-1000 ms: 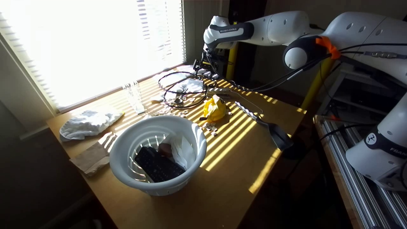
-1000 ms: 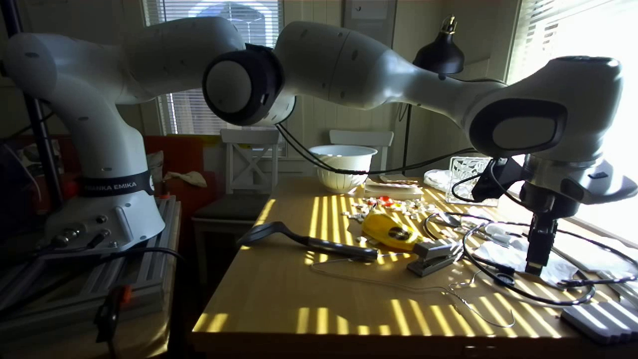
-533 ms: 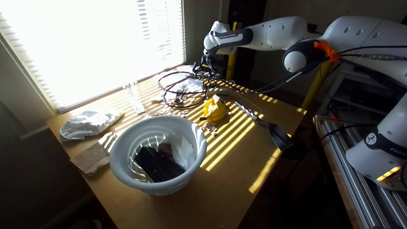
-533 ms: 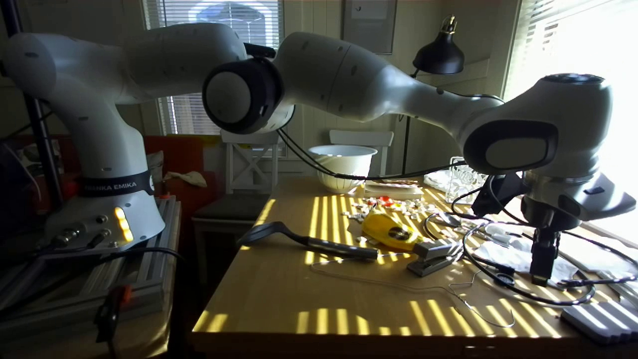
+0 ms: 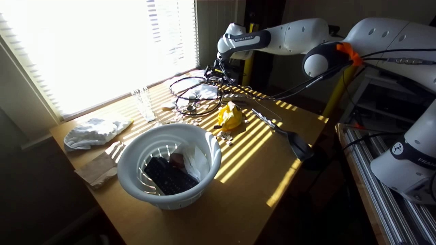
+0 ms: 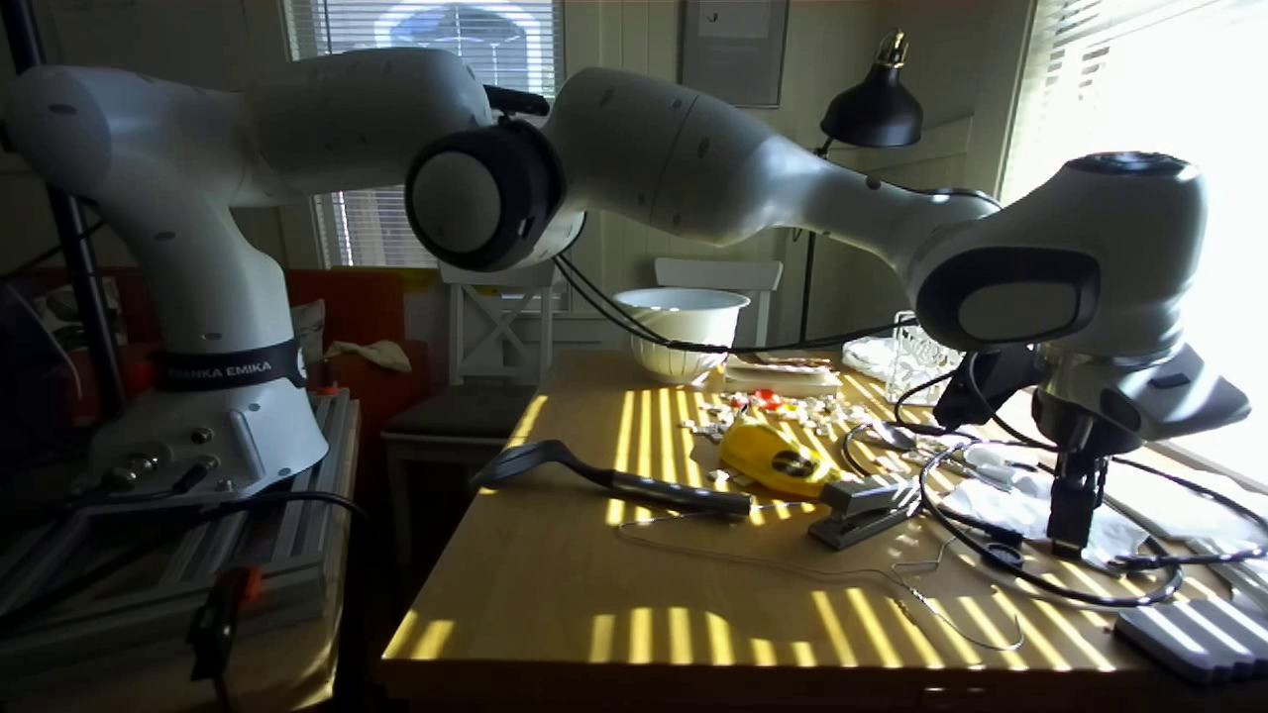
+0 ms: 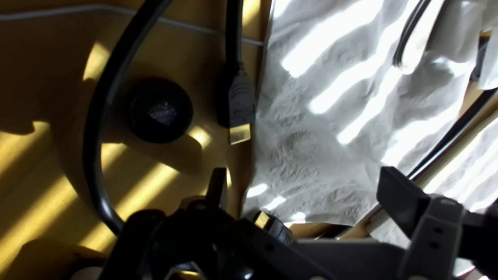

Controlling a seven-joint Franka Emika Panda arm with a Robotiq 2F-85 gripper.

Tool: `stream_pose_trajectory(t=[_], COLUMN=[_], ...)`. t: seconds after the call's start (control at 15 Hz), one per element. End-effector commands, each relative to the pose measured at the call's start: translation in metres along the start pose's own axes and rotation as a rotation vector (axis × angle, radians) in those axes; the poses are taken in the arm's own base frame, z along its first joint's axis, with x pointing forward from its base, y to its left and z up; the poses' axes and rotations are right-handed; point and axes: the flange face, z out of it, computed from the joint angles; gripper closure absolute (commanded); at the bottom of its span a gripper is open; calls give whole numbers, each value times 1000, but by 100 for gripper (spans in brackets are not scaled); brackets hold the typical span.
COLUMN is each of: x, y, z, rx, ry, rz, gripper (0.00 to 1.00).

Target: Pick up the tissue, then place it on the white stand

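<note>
Both exterior views share the table (image 5: 235,207); the wrist view looks down, seemingly close.

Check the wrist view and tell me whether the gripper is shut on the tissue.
No, the gripper stands wide open, with the wrinkled tissue showing between its parted jaws.

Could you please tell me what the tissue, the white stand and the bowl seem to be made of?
Tissue: apparently soft paper, matte, judging by its embossed, wrinkled surface.
White stand: perhaps painted metal, from its thin openwork, though plastic could look alike.
Bowl: probably plastic, with a smooth finish and a slotted wall.
</note>
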Motion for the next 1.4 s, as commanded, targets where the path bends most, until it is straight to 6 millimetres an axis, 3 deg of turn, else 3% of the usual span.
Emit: stream_pose_trajectory(t=[0.0, 0.53, 0.6, 0.67, 1.27, 1.33], x=[0, -2, -2, -2, 0, -1], y=[2, 3, 4, 4, 5, 4], z=[3, 8, 9, 9, 8, 7], rx=[38, 41, 42, 42, 37, 34], ry=[-7, -20, -21, -22, -14, -18], rz=[34, 55, 57, 57, 57, 51], gripper=[3, 10, 27, 35, 99, 100])
